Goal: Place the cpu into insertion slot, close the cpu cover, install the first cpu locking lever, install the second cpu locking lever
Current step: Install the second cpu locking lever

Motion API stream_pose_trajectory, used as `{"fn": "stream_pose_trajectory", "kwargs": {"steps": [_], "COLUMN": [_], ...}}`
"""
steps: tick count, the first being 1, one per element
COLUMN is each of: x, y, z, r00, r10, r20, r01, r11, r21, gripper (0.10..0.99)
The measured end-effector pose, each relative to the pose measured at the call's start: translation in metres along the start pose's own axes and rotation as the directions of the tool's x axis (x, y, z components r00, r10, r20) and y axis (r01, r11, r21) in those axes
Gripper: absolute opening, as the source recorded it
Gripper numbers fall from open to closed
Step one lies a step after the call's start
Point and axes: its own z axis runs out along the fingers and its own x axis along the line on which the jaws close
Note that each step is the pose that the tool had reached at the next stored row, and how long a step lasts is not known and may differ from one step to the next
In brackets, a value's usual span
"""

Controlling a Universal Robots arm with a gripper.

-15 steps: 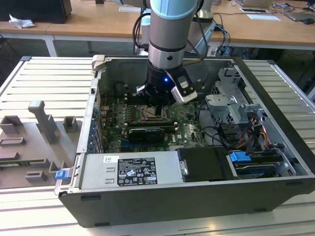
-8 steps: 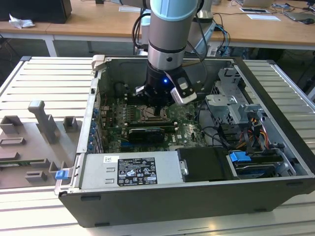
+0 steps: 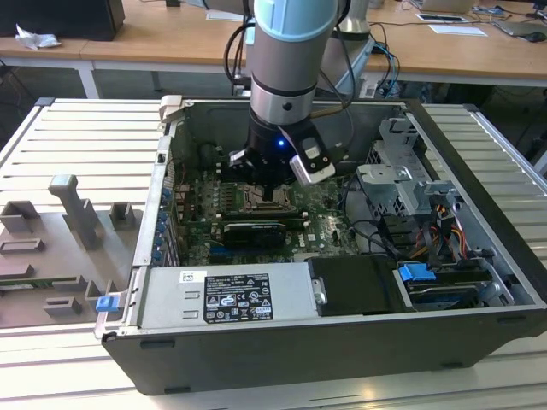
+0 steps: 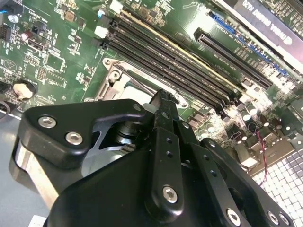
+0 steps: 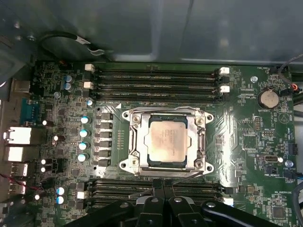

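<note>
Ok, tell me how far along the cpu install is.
Done: the cpu sits in the insertion slot, with the cpu cover framing it, apparently closed. In hand: the gripper hovers at the socket's edge beside a thin locking lever. Left: whether either lever is latched cannot be told from these views.

Claw (image 3: 272,190) over insertion slot (image 3: 267,202)
</note>
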Motion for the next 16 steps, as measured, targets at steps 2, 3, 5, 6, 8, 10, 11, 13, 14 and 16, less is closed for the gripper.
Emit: {"fn": "stream_pose_trajectory", "kwargs": {"steps": [2,3,5,6,8,10,11,13,14,16], "x": [0.0007,0.0009,0.0019,0.0024,0.0032,0.0038,0.0042,0.0050,0.0056,0.0064], "y": [-0.0001,0.0000,-0.0001,-0.0001,-0.0001,-0.0001,-0.0001,-0.0001,-0.0001,0.0000], "z": [0.0003,0.0004,0.0008,0.0009,0.0011,0.0012,0.0012,0.0014,0.0014,0.0015], "r00": [1.0000,1.0000,1.0000,1.0000,1.0000,1.0000,1.0000,1.0000,1.0000,1.0000], "r10": [0.000,0.000,0.000,0.000,0.000,0.000,0.000,-0.001,-0.001,-0.001], "r20": [0.0001,0.0001,0.0002,0.0004,0.0006,0.0007,0.0006,0.0007,0.0007,0.0008], "r01": [0.000,0.000,0.000,0.000,0.000,0.000,0.000,0.001,0.001,0.001], "r11": [1.0000,1.0000,0.9999,0.9998,0.9997,0.9997,0.9997,0.9996,0.9996,0.9996], "r21": [-0.003,-0.003,-0.011,-0.018,-0.024,-0.026,-0.026,-0.027,-0.028,-0.029], "gripper": [0.106,0.106,0.106,0.106,0.106,0.106,0.106,0.106,0.106,0.106]}}
